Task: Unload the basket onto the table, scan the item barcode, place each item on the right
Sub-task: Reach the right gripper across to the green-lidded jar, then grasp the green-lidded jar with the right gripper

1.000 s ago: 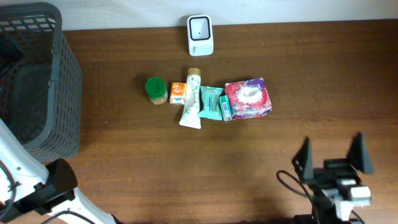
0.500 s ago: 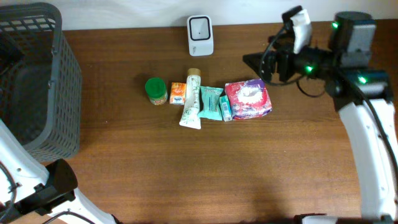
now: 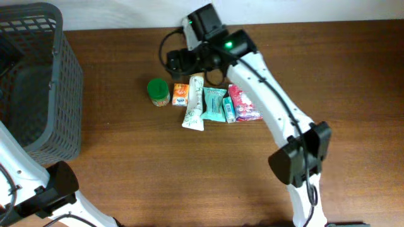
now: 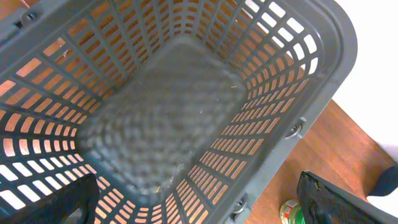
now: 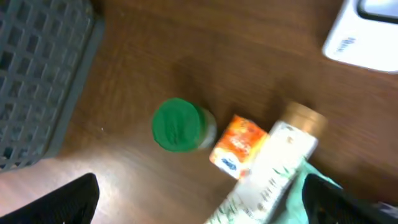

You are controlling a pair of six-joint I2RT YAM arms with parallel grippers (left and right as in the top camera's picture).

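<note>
The desk (image 3: 126,164) is dark brown wood grain with a low sheen. The basket (image 3: 68,94) at the upper left is matt grey plastic lattice. The green lid (image 5: 177,124) looks like smooth plastic. The blurred orange box (image 5: 239,146) is probably printed card. The red pouch (image 3: 243,106) is glossy film.

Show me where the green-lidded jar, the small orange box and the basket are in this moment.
green-lidded jar (image 5: 177,124), right wrist view, centre of the lid.
small orange box (image 5: 239,147), right wrist view, middle of its top face.
basket (image 4: 345,50), left wrist view, on the rim.
</note>
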